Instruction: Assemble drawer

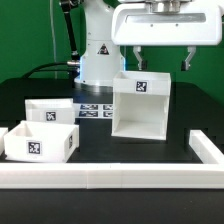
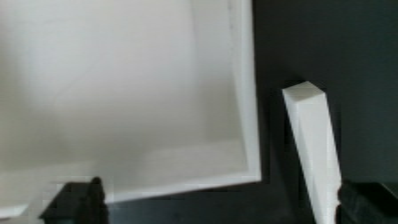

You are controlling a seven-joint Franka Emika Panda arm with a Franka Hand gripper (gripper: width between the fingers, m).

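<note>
Here, in the exterior view, the gripper point(image 1: 162, 62) hangs just above the housing point(image 1: 140, 112), its fingers spread wide and holding nothing. The housing stands upright near the middle of the black table point(image 1: 185, 122), its open side toward the camera and a square tag on its upper part. Well off to the exterior view's left sit the back tray point(image 1: 50, 110) and, nearer the border bar point(image 1: 110, 178), the front tray point(image 1: 38, 142). The marker board point(image 1: 95, 108) lies behind them.

In the wrist view, a broad white face of the housing point(image 2: 125, 90) fills most of the picture, with a thin wall point(image 2: 311, 140) beside it. The dark fingertips point(image 2: 71, 200) show far apart, touching neither.

The housing looks light, stiff and hollow, and its smooth plastic is likely slippery. It is probably too wide to span, so a pinch on one thin wall, midway along its top edge, seems the safest hold.
</note>
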